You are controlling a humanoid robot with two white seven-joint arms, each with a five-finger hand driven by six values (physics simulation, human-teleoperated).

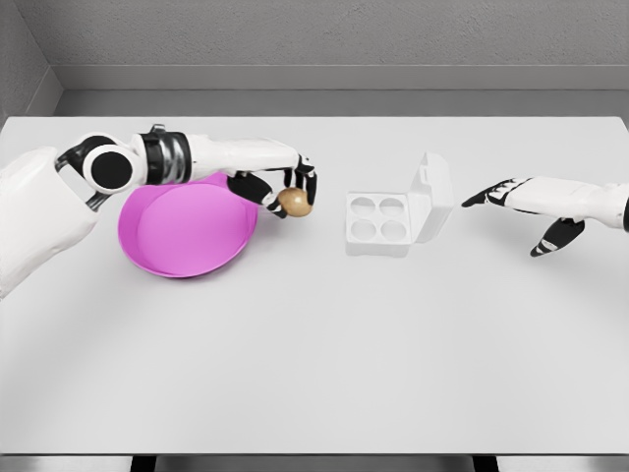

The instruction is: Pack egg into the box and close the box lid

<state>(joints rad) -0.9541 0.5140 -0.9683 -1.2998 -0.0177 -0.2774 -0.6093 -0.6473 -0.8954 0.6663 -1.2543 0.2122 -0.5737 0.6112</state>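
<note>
Step in hand, by my reading: transport of the egg, pick-up done, placement not yet done.

Far left: the white left arm enters over the round shallow magenta plastic bowl (182, 231), which sits on the table and appears to hold nothing. The left hand (280, 189) is just past the bowl's right rim, fingers curled around the small brown egg (295, 203); the egg shows below the dark fingertips and looks lifted clear of the surface, between bowl and box.

Centre: the small white four-cup egg box (378, 221) lies near the egg's right, all four round cups bare. Its hinged white lid (430, 195) stands up on the right side, tilted back, fully open.

Right: the right hand (526, 211) hovers beside the lid, apart from it, fingers extended and spread, holding nothing.

Next move, as judged: carry the egg rightward until it is over one cup, the near-left ones being closest, lower it in, and release gently. Lid closure then seems to fall to the right hand, which is already on the hinge side.

Surface: plain matte white table (314, 374), evenly lit. Room: grey wall (324, 39) behind, grey floor strip at its base.
</note>
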